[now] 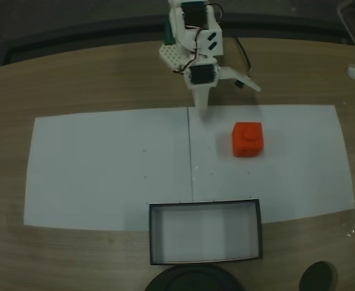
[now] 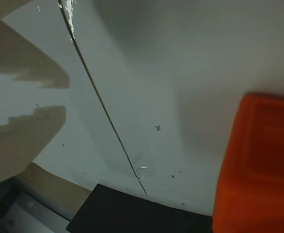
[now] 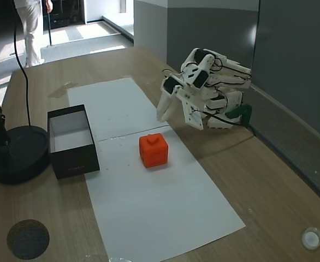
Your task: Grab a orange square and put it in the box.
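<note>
A: Wrist view first: the orange square (image 2: 256, 165) fills the lower right corner, and the two pale fingers (image 2: 23, 131) of the claw sit at the left with a gap between them, nothing in it.

B: Agreed, the claw (image 1: 226, 94) is nearly closed and empty, hovering over the far edge of the white paper (image 1: 105, 170). The block rests on that paper, near the claw but apart from it.

A: And the box (image 1: 206, 206) waits at the paper's near edge on the table (image 1: 74, 85), open side up (presumably so the block can simply be dropped in).

B: As for orientation, the block stands stud up. It looks roughly cubic, so no real long axis; its sides run close to square with the paper's edges.
</note>
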